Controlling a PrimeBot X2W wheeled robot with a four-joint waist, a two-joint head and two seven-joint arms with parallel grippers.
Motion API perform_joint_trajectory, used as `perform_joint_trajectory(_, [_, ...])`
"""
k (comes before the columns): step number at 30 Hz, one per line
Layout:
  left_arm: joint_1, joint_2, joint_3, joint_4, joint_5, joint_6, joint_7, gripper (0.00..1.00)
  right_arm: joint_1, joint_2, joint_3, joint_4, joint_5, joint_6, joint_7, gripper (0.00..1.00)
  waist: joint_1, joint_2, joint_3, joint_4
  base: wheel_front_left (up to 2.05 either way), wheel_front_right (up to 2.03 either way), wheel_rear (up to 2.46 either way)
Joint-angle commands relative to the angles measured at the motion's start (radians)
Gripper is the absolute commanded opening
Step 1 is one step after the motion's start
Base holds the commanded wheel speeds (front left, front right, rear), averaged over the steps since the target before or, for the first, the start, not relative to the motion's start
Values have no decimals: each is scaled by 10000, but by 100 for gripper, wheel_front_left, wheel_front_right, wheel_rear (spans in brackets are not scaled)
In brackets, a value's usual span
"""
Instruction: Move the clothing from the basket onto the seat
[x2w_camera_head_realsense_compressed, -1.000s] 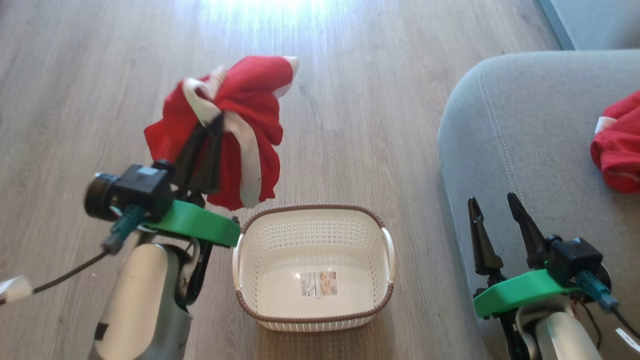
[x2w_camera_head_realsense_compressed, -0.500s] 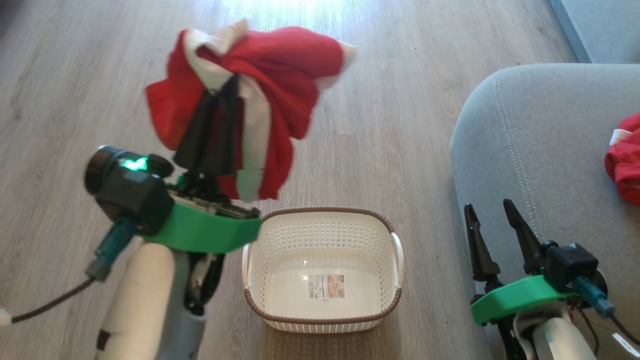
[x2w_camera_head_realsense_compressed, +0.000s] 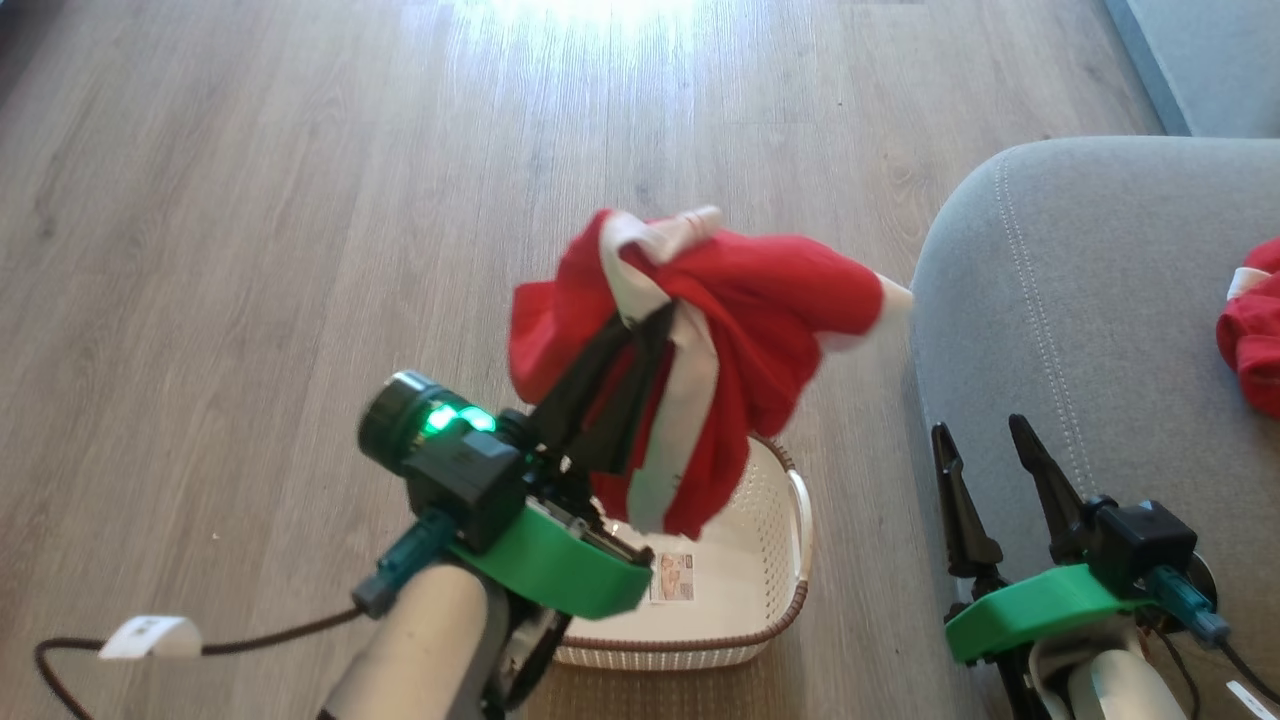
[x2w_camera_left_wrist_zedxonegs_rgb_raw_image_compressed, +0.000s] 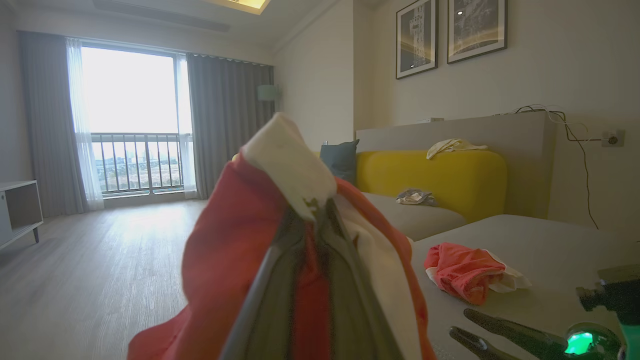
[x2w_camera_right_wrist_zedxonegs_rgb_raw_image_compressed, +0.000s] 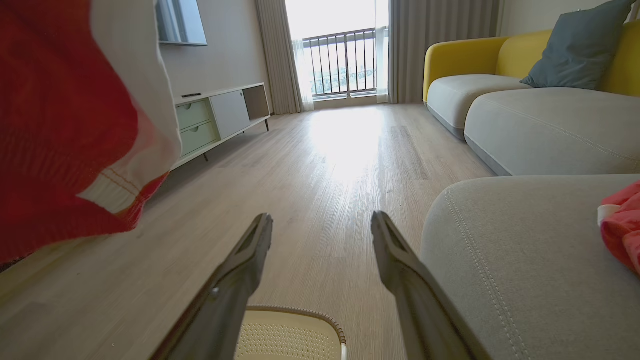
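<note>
My left gripper (x2w_camera_head_realsense_compressed: 655, 318) is shut on a red garment with white trim (x2w_camera_head_realsense_compressed: 740, 330), held in the air over the cream basket (x2w_camera_head_realsense_compressed: 770, 590); the same garment (x2w_camera_left_wrist_zedxonegs_rgb_raw_image_compressed: 235, 260) drapes over its fingers in the left wrist view. The basket's inside shows only a label sticker (x2w_camera_head_realsense_compressed: 673, 577). Another red garment (x2w_camera_head_realsense_compressed: 1250, 345) lies on the grey seat (x2w_camera_head_realsense_compressed: 1080, 300) at the right, also seen as the red garment (x2w_camera_left_wrist_zedxonegs_rgb_raw_image_compressed: 462, 270) on the seat (x2w_camera_left_wrist_zedxonegs_rgb_raw_image_compressed: 550, 250). My right gripper (x2w_camera_head_realsense_compressed: 985, 432) stands open beside the seat's corner, its fingers (x2w_camera_right_wrist_zedxonegs_rgb_raw_image_compressed: 240, 270) apart and empty.
Pale wood floor (x2w_camera_head_realsense_compressed: 300, 200) spreads left and ahead. A yellow-backed sofa (x2w_camera_left_wrist_zedxonegs_rgb_raw_image_compressed: 435, 180) with loose cloths, a blue cushion (x2w_camera_right_wrist_zedxonegs_rgb_raw_image_compressed: 580, 45), a low TV cabinet (x2w_camera_right_wrist_zedxonegs_rgb_raw_image_compressed: 220, 115) and a balcony window (x2w_camera_left_wrist_zedxonegs_rgb_raw_image_compressed: 130, 115) stand further off. A cable with a white tag (x2w_camera_head_realsense_compressed: 150, 637) trails from my left arm.
My left arm has swung right and nearer with the red garment, from over the floor left of the basket to above the basket. The right gripper has stayed put.
</note>
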Motion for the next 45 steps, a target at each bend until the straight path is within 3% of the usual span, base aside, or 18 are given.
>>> perform_joint_trajectory(1, [-311,25,135,-368,-117,-21,-95,0,-251,-39,204,-304,-23,-2,-65,100,1,0,-14,-7,0,0,0])
perform_joint_trajectory(14, [-322,24,-287,-625,-252,207,-95,0,-264,-39,132,-283,-68,-2,-65,100,1,0,-25,-22,0,0,0])
perform_joint_trajectory(35, [-265,24,81,-388,-89,124,-95,0,-312,-39,130,-502,-130,-2,-65,100,1,0,67,-198,0,0,0])
perform_joint_trajectory(45, [-187,24,333,-68,66,16,-95,0,-123,-247,1425,-1810,-151,-2,-65,100,1,0,-38,-343,0,0,0])
